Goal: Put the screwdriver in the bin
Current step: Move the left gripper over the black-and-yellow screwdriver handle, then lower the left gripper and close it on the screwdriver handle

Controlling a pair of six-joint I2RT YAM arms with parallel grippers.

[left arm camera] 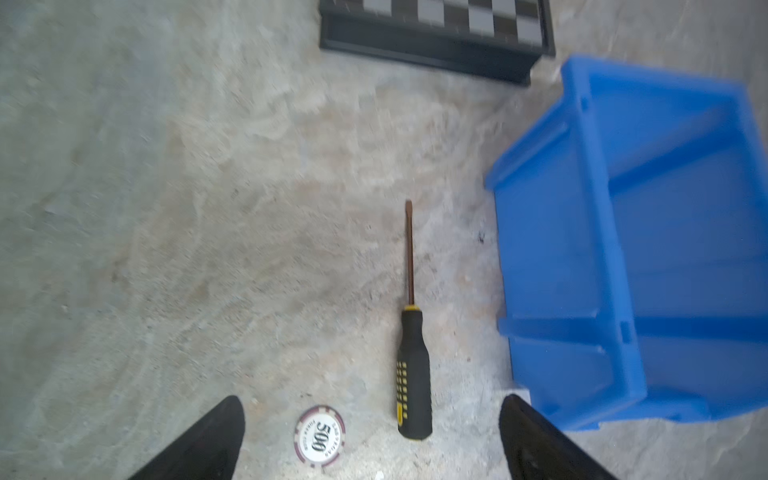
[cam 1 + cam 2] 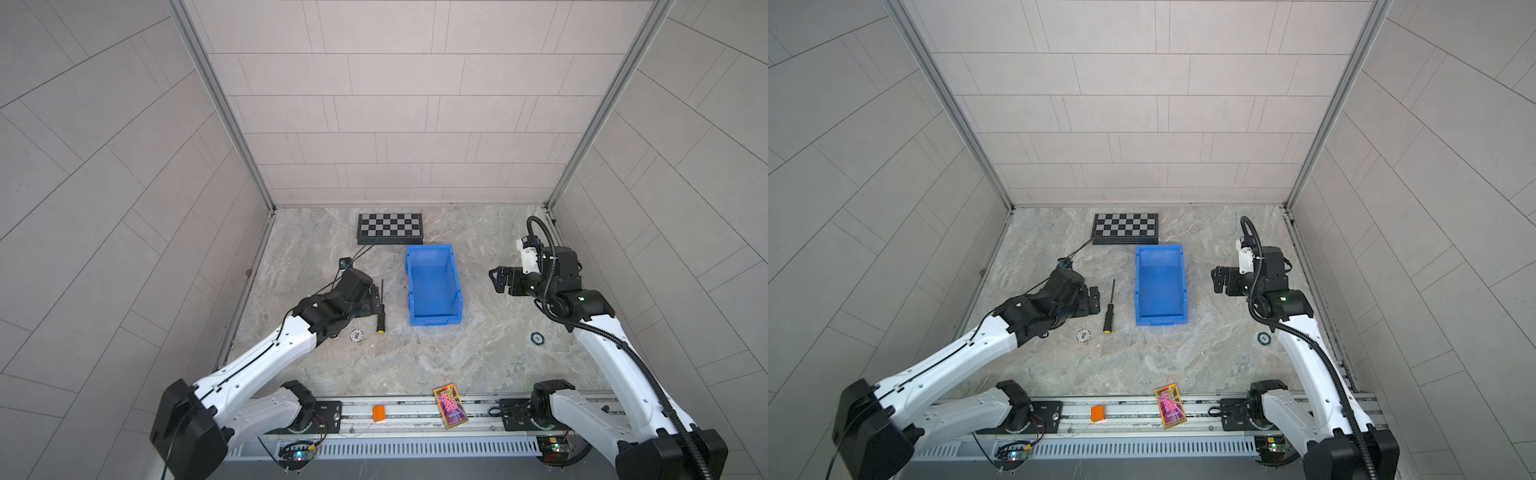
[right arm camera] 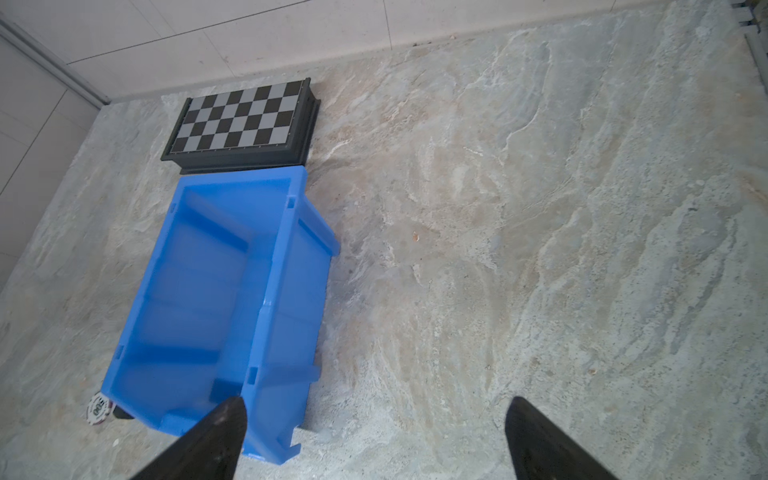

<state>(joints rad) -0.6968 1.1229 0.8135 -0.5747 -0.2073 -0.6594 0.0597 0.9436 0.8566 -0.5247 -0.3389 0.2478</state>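
- Slim screwdriver (image 1: 411,332), thin dark shaft, black yellow-studded handle, lies flat on the marbled surface (image 2: 1183,361) near the blue plastic bin (image 1: 561,249), not touching.
- Left end effector (image 1: 371,399), by its handle, and right end effector (image 3: 376,399): both spread apart, empty.

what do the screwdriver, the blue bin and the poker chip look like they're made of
Screwdriver: thin dark shaft, likely metal, dull rather than shiny; black handle with yellow grip dots, probably matte plastic or rubber.
Bin: moulded plastic, uniform bright blue with ribs and a soft sheen.
Poker chip: white and maroon disc printed 500, probably plastic or clay composite; cannot tell which.
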